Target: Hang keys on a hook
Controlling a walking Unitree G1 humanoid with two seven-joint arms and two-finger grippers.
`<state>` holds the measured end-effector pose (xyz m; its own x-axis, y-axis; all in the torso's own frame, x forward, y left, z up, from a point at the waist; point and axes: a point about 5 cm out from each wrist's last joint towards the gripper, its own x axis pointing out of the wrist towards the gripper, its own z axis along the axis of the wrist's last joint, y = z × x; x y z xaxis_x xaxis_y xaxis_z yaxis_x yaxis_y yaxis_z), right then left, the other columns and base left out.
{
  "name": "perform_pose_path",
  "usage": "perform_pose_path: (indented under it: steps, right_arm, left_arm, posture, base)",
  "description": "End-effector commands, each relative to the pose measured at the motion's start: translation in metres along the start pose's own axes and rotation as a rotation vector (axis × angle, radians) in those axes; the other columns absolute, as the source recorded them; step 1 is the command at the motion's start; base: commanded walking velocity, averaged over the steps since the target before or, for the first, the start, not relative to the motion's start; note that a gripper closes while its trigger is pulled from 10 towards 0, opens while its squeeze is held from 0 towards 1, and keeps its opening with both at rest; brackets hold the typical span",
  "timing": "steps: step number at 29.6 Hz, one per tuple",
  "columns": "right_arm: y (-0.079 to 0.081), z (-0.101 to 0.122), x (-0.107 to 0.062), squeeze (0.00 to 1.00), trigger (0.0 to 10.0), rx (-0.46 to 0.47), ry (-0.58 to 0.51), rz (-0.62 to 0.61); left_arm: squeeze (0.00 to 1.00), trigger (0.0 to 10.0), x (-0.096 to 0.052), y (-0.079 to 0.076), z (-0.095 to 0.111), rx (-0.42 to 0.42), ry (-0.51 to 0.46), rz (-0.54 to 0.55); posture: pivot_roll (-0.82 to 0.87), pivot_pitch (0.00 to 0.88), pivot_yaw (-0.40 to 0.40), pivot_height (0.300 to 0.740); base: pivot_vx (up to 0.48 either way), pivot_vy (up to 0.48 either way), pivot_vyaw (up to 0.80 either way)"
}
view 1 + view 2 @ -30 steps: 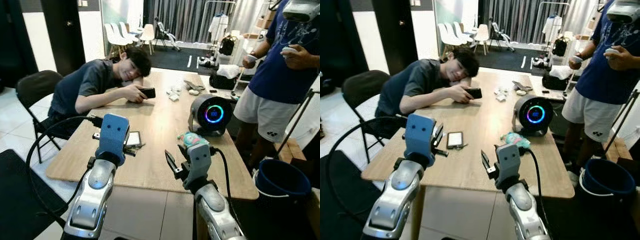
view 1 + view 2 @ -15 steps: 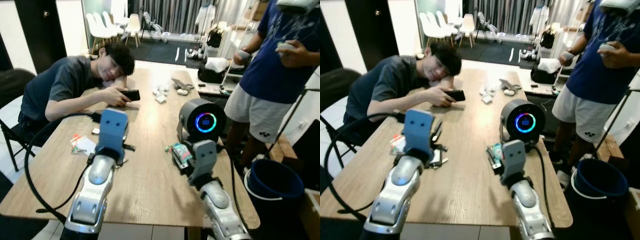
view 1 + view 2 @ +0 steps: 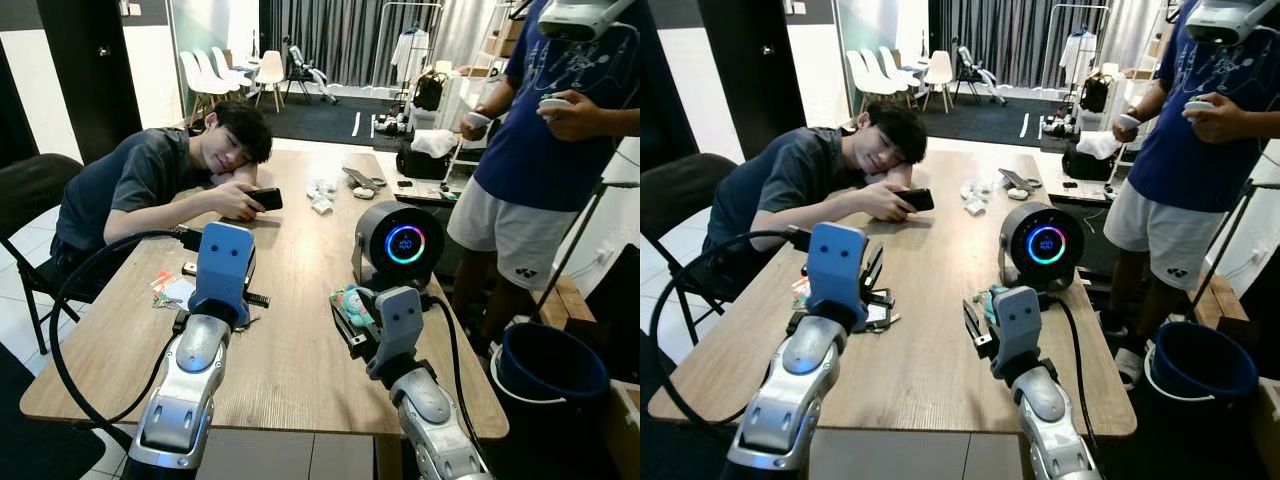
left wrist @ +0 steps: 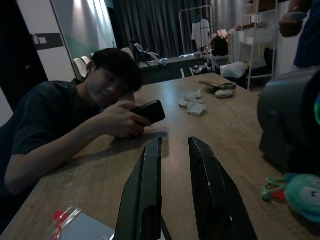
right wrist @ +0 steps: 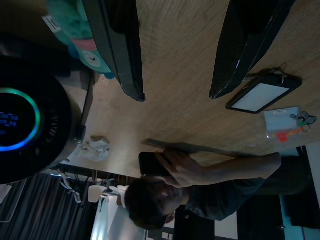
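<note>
Keys with teal plush keychain (image 3: 352, 302) lie on wooden table (image 3: 300, 350), just beyond right gripper (image 5: 177, 60), beside round speaker (image 3: 397, 243). Right fingers spread wide, empty. Left gripper (image 4: 175, 165) hovers over table, fingers slightly parted, empty. Seated person (image 3: 160, 185) farther ahead.

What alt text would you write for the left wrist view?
The left gripper hovers open over a wooden table, pointing toward a seated person holding a phone. A teal plush toy lies beside a dark round device.

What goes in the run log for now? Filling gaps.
left gripper open over table | right gripper open near teal plush keychain | nothing held
</note>
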<state>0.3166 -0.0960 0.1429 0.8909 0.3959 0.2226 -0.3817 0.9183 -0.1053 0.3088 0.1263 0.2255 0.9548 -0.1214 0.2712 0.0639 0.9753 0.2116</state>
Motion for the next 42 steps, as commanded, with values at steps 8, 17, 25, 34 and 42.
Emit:
perform_pose_path:
  steps: [8,17,25,34,42]
  right_arm:
    - [0.0,-0.003,-0.002,0.0,10.0,-0.007,0.017,-0.002]
    - [-0.012,-0.007,-0.009,0.0,10.0,-0.03,0.06,-0.045]
    - [-0.012,-0.011,-0.013,0.0,10.0,-0.023,0.078,-0.05]
    - [-0.002,-0.012,-0.011,0.0,10.0,-0.006,0.088,-0.016]
    - [-0.002,-0.011,-0.011,0.0,10.0,-0.005,0.087,-0.015]
  left_arm:
    - [0.0,10.0,0.001,0.012,-0.019,0.184,0.166,-0.07]
    - [0.0,10.0,-0.012,0.012,-0.073,-0.016,0.503,-0.1]
    - [0.0,10.0,-0.017,-0.001,-0.076,-0.173,0.569,-0.066]
    - [1.0,10.0,-0.004,-0.005,-0.07,-0.253,0.578,0.078]
    - [0.33,10.0,0.0,-0.005,-0.061,-0.28,0.56,0.1]
  posture:
    - [0.11,0.072,-0.028,0.74]
    - [0.13,0.162,-0.018,0.74]
    - [0.15,0.204,-0.024,0.74]
    - [0.15,0.207,-0.037,0.74]
    - [0.14,0.202,-0.035,0.74]
  base:
    - [0.0,0.0,0.0]
    - [0.0,0.0,0.0]
    - [0.0,0.0,0.0]
    - [0.0,0.0,0.0]
    - [0.0,0.0,0.0]
